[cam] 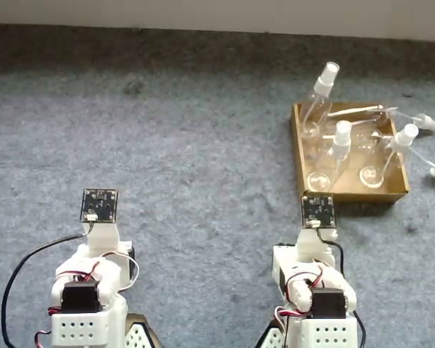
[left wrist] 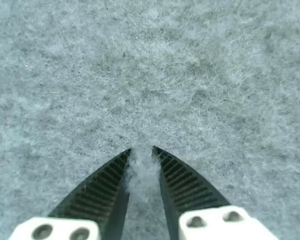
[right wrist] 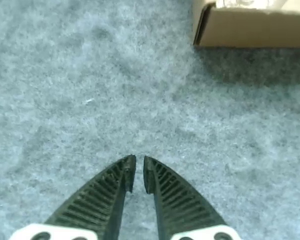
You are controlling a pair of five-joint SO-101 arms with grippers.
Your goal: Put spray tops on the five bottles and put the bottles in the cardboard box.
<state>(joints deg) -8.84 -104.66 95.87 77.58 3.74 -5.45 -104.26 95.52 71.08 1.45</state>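
While both arms sit folded at the bottom of the high view, the cardboard box [cam: 351,194] lies at the right of the frame on grey carpet [cam: 167,145]. It is shallow, brown and open-topped. Three clear bottles in it wear white spray tops. The leaning bottle [cam: 315,109] tilts out over the box's upper-left corner, the middle bottle [cam: 332,163] stands near the front wall, and the right-hand bottle [cam: 383,163] stands by the right wall. More clear plastic lies along the far side; count unclear. Two loose spray tops [cam: 425,122] lie on the carpet just right of the box.

Left arm [cam: 94,290]: lower left, wrist pointing down at the carpet. Left gripper [left wrist: 141,150]: jaws narrowly parted, holding nothing.

Right arm [cam: 315,290]: lower right, directly below the box's left end. Right gripper [right wrist: 139,159]: tips almost touching, holding nothing. In its wrist view the box corner sits at upper right, well apart from the tips.
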